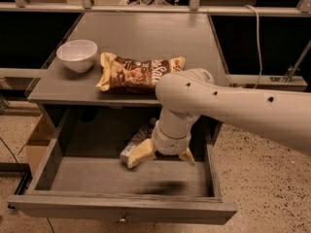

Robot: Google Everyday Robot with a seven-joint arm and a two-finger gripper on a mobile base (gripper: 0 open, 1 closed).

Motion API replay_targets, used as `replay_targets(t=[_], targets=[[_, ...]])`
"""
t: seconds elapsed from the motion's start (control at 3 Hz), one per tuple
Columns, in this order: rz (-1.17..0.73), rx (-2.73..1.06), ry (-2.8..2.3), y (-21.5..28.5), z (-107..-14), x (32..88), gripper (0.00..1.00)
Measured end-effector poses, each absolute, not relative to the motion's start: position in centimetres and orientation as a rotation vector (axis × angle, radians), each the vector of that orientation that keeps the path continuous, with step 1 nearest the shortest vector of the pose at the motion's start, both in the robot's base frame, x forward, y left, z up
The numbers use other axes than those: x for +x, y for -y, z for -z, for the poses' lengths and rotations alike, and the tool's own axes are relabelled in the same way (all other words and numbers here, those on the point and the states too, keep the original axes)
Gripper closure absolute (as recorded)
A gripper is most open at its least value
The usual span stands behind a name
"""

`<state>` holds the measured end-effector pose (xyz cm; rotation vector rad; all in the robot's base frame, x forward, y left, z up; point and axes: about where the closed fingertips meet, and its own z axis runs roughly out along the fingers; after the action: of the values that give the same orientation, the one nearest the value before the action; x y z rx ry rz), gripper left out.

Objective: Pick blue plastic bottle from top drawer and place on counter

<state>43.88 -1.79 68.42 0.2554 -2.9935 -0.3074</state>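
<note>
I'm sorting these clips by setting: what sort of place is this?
Likely a robot test lab, not a home: a plain grey table with an open drawer, a speckled floor and a loose cable behind. The tool hangs over the drawer, open, by the bottle.

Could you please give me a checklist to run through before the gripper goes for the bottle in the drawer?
1. Wide grey top drawer is open: ok.
2. Small clear plastic bottle with pale blue label is in view, lying on its side towards the back of the drawer: ok.
3. Two-finger gripper is over the drawer with its fingers spread: ok.
4. Bottle sits between the fingers: cannot tell; one tan finger overlaps it.
5. Flat grey counter has a bare spot behind the white bowl and brown snack bag: ok.
</note>
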Motion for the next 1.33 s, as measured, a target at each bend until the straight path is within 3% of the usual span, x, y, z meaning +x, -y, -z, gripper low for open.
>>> replay_targets(t=[1.33], targets=[[0.312, 0.168, 3.079, -0.4, -68.5, 45.8, 0.0]])
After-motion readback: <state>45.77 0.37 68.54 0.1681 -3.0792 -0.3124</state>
